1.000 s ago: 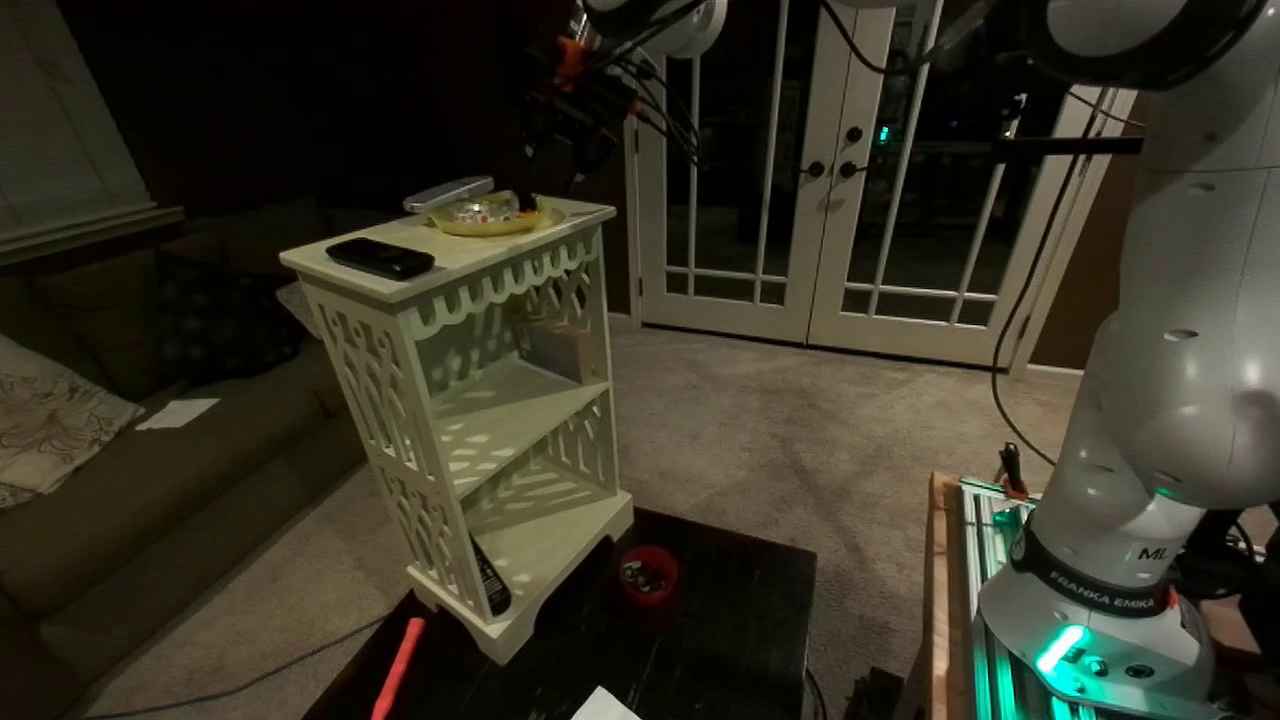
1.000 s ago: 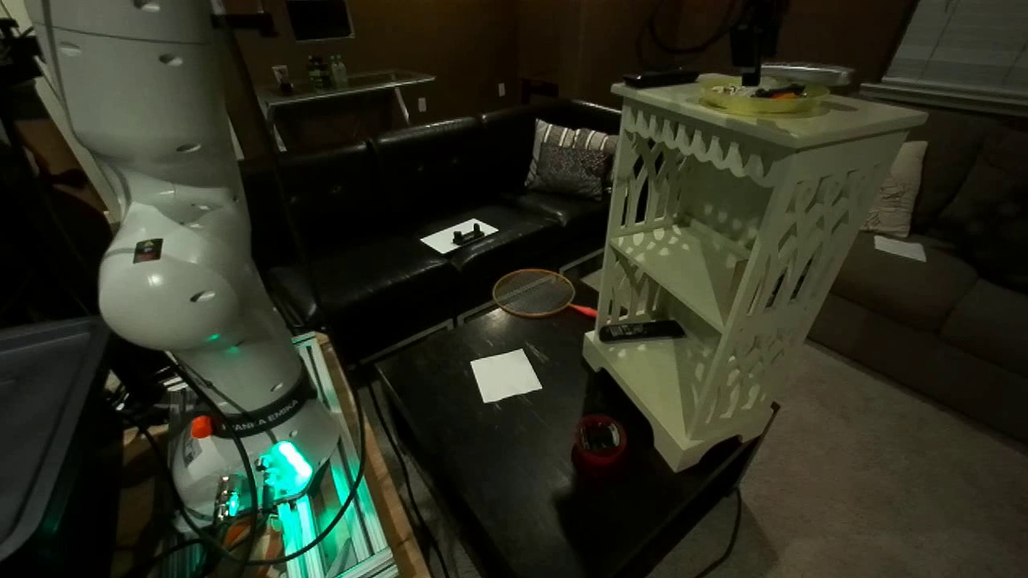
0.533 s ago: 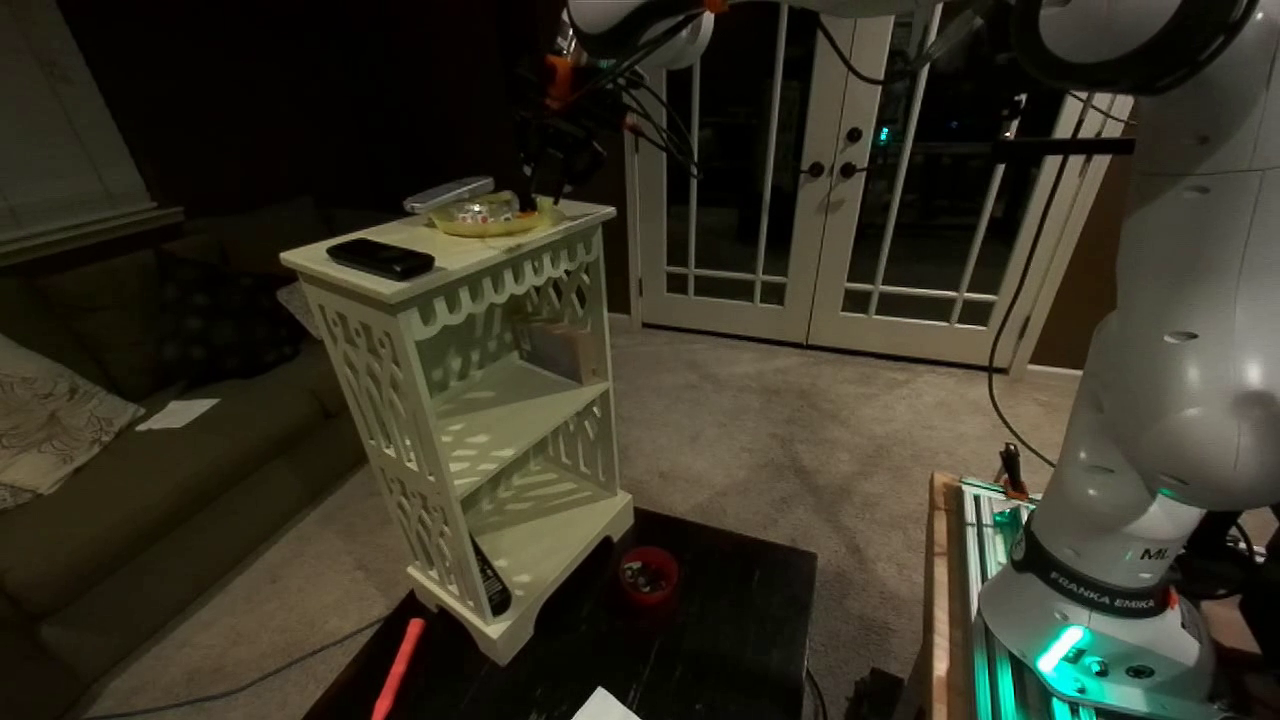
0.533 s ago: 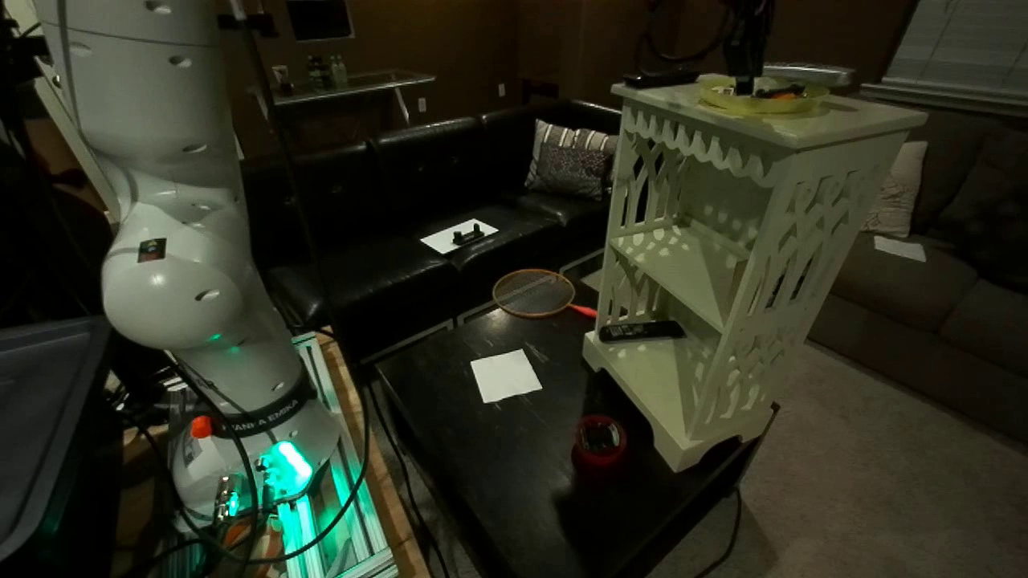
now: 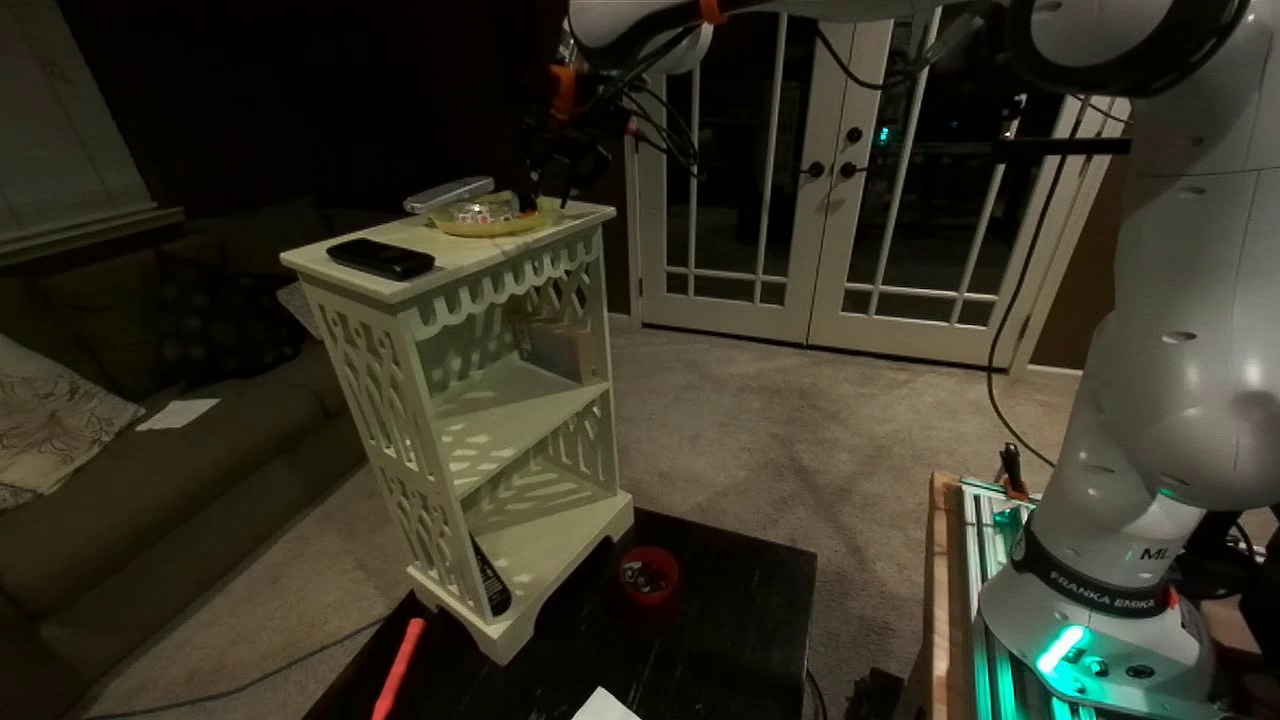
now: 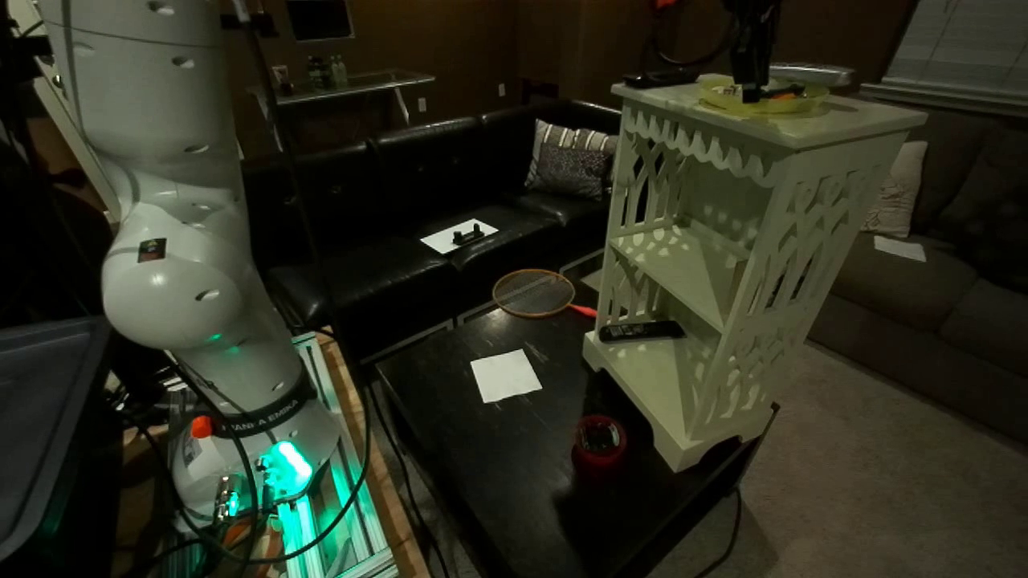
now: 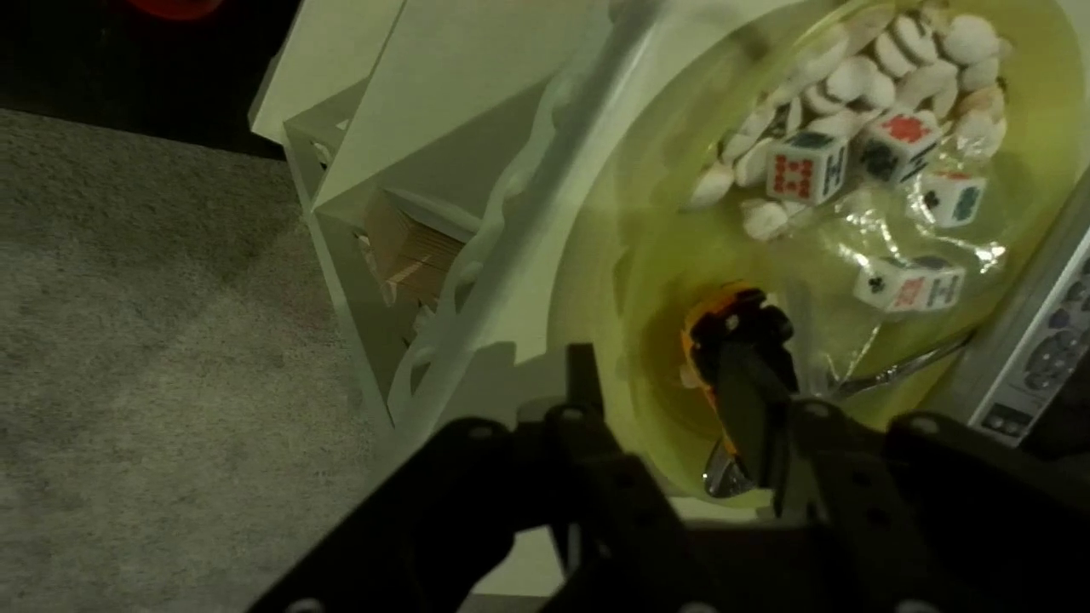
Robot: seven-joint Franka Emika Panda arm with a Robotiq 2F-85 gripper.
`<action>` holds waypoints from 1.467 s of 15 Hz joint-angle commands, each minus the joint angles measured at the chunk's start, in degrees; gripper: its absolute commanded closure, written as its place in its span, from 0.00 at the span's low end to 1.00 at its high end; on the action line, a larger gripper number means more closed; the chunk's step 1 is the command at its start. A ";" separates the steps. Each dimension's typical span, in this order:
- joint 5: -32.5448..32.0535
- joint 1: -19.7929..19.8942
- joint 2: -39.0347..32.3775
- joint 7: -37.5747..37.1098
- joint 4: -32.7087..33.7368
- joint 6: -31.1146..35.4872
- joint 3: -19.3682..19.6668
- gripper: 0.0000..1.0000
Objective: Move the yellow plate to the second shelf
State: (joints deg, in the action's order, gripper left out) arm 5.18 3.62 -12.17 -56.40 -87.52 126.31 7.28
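The yellow plate (image 5: 487,229) stands on the top board of the cream-white rack in both exterior views (image 6: 771,105). It holds small white shells, bagged dice and an orange-and-black item. My gripper (image 7: 662,375) is open above the plate's edge in the wrist view. One finger is outside the rim; the other is over the inside of the plate (image 7: 664,221), by the orange-and-black item. In both exterior views the gripper (image 5: 553,193) reaches down at the plate's edge (image 6: 753,90). Whether a fingertip touches the plate I cannot tell. The second shelf (image 5: 510,405) is the middle board below (image 6: 683,261).
A flat black object (image 5: 380,258) and a silver device (image 6: 811,75) lie on the top board beside the plate. A brown box (image 5: 558,350) stands on the second shelf's end. A remote (image 6: 642,331) lies on the bottom board. A red bowl (image 5: 648,580) stands before the rack.
My gripper has come down from above the rack to the plate's edge, with a small sideways shift. The plate and the rack have not moved.
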 commanded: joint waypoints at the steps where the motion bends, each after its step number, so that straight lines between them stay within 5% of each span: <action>1: -1.19 -0.41 -1.11 -0.34 1.04 -0.37 -0.13 0.65; 8: -0.83 -0.37 -2.01 -0.16 1.04 -0.09 -0.07 0.64; 14: -1.05 -0.51 -2.26 0.11 1.30 -0.11 -0.10 1.00; 22: 1.13 0.23 -2.18 1.48 0.91 -0.01 -0.36 0.99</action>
State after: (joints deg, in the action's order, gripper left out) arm 5.21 3.40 -13.72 -56.06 -87.51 126.31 7.15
